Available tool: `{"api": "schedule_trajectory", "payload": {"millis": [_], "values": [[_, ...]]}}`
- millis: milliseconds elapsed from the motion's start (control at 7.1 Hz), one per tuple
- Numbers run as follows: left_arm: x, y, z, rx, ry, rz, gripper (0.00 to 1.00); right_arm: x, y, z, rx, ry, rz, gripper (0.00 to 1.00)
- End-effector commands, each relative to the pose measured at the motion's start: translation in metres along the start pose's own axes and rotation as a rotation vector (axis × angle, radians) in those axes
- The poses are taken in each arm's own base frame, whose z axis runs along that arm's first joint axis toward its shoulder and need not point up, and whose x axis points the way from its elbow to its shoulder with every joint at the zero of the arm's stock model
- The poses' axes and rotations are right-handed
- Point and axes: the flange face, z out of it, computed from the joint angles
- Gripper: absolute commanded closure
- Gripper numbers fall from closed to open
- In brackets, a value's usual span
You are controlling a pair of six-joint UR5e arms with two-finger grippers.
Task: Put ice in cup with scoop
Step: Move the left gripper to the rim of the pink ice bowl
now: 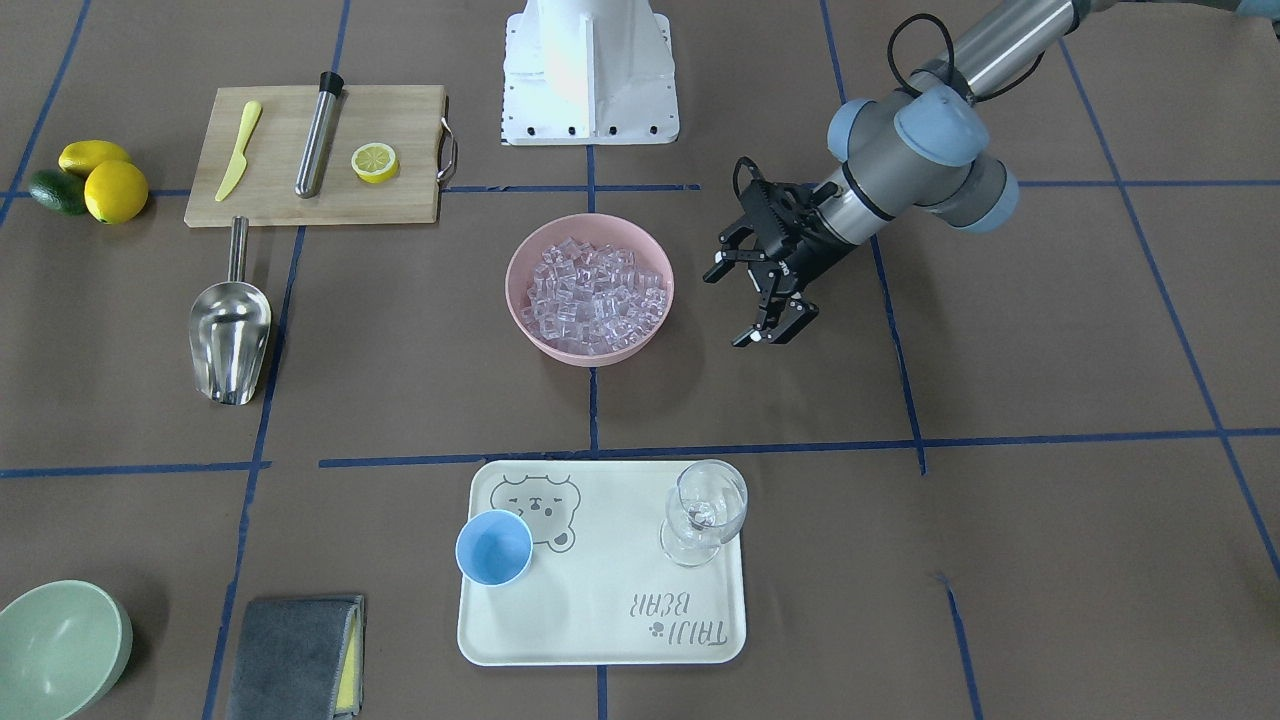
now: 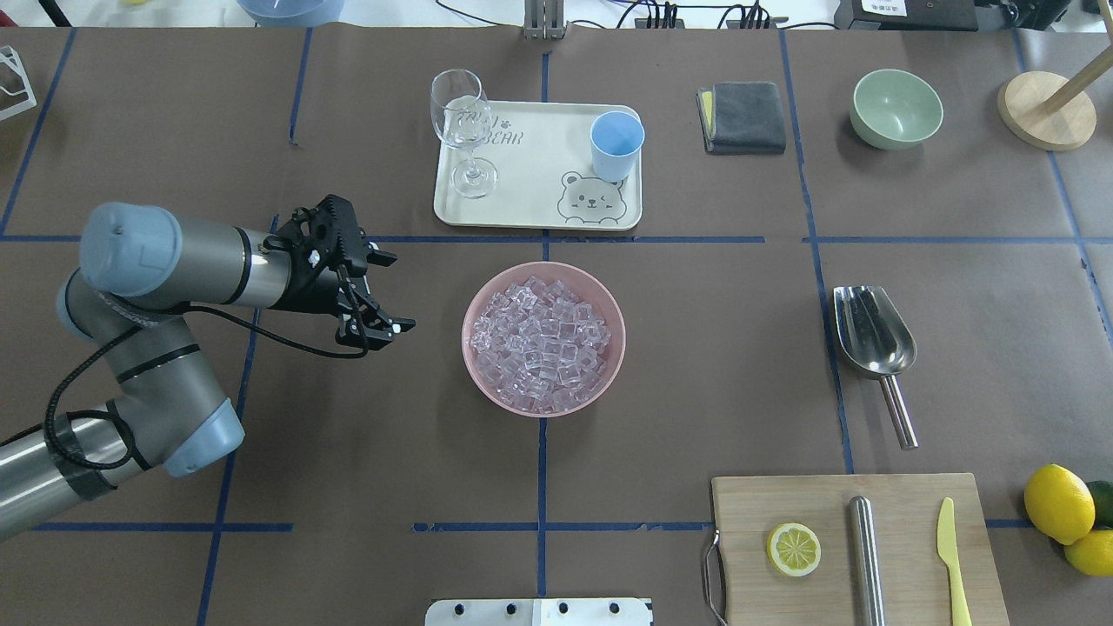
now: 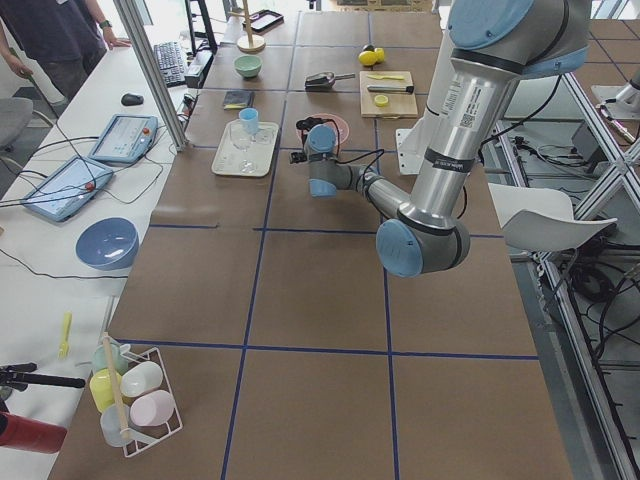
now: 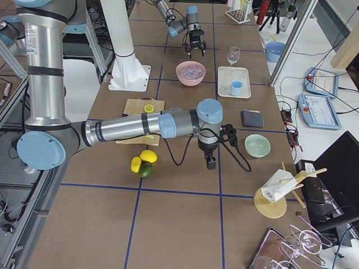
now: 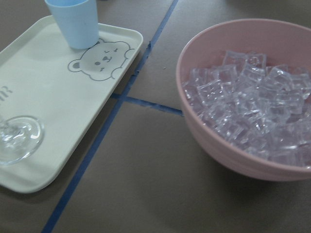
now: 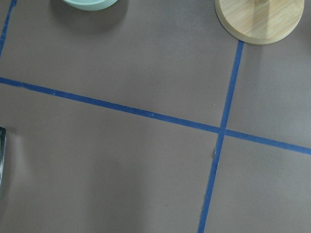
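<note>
The ice (image 2: 543,339) fills a pink bowl (image 2: 466,341) at the table's middle. The light-blue cup (image 2: 616,143) stands upright and looks empty on a cream bear tray (image 2: 530,178), beyond the bowl. The steel scoop (image 2: 872,330) lies flat on the table on the robot's right, held by nothing. My left gripper (image 2: 398,293) hovers open and empty just left of the bowl. Its wrist view shows the ice (image 5: 248,107) and the cup (image 5: 73,22). My right gripper (image 4: 210,163) shows only in the exterior right view, low near the green bowl; it is open.
A wine glass (image 2: 461,122) stands on the tray's left end. A cutting board (image 2: 856,548) carries a lemon slice, a steel cylinder and a yellow knife. Lemons (image 2: 1058,504), a grey cloth (image 2: 743,117), a green bowl (image 2: 897,109) and a wooden stand (image 2: 1046,109) sit on the right side.
</note>
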Motion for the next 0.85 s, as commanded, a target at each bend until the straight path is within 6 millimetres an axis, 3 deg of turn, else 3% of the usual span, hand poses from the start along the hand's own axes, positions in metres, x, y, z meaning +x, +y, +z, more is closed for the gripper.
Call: {"api": "schedule_trajectory", "payload": {"millis": [0, 141, 282, 705], "values": [[0.013, 0.008, 0.03, 0.045, 0.037, 0.111, 0.0, -0.032, -0.007, 0.013, -0.022, -0.023, -0.064, 0.0], [0.008, 0.013, 0.04, 0.04, 0.037, 0.132, 0.0, -0.042, -0.007, 0.011, -0.019, -0.028, -0.048, 0.0], [0.007, 0.008, 0.046, 0.044, 0.038, 0.135, 0.0, -0.072, -0.01, 0.012, -0.024, -0.038, -0.002, 0.0], [0.007, 0.003, 0.046, 0.055, 0.036, 0.107, 0.0, -0.182, -0.001, 0.015, -0.039, -0.084, 0.161, 0.0]]}}
